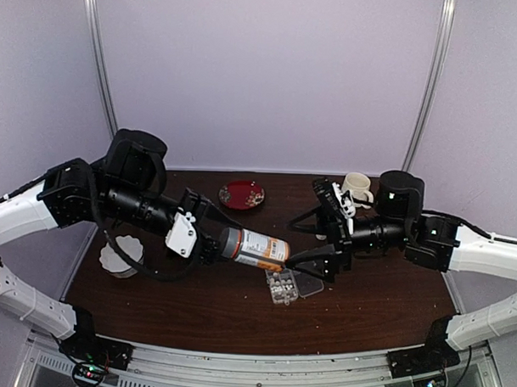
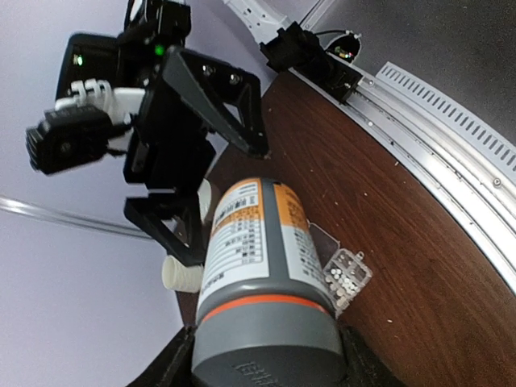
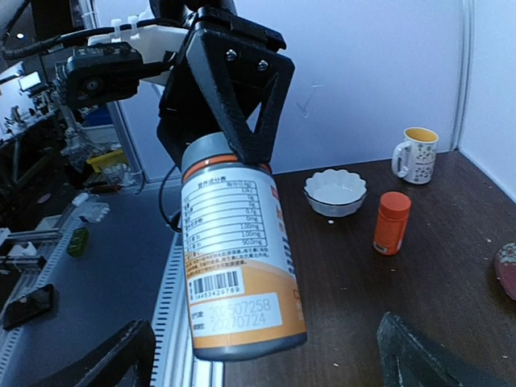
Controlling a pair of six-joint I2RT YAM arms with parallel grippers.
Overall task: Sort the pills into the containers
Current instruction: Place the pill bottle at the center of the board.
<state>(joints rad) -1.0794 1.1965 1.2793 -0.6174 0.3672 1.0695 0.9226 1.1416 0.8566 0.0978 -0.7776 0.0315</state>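
My left gripper [image 1: 209, 243] is shut on the grey cap of an orange-and-white labelled bottle [image 1: 257, 248] and holds it sideways above the table; the left wrist view shows its jaws [image 2: 270, 369] either side of the cap. The clear organizer box [image 1: 282, 287] lies open on the table just below the bottle's base, with whitish pills [image 1: 280, 283] in its cells; the box [image 2: 355, 284] and pills [image 2: 342, 272] also show in the left wrist view. My right gripper [image 1: 314, 263] is open, its jaws [image 3: 258, 359] spread wide either side of the bottle's base [image 3: 242, 343] without touching it.
A red plate [image 1: 241, 194] and a mug [image 1: 355, 187] stand at the back. A white scalloped bowl [image 1: 122, 255] sits at the left edge, with a small orange bottle [image 3: 392, 222] near it. A slotted metal rail [image 1: 261, 372] runs along the near edge.
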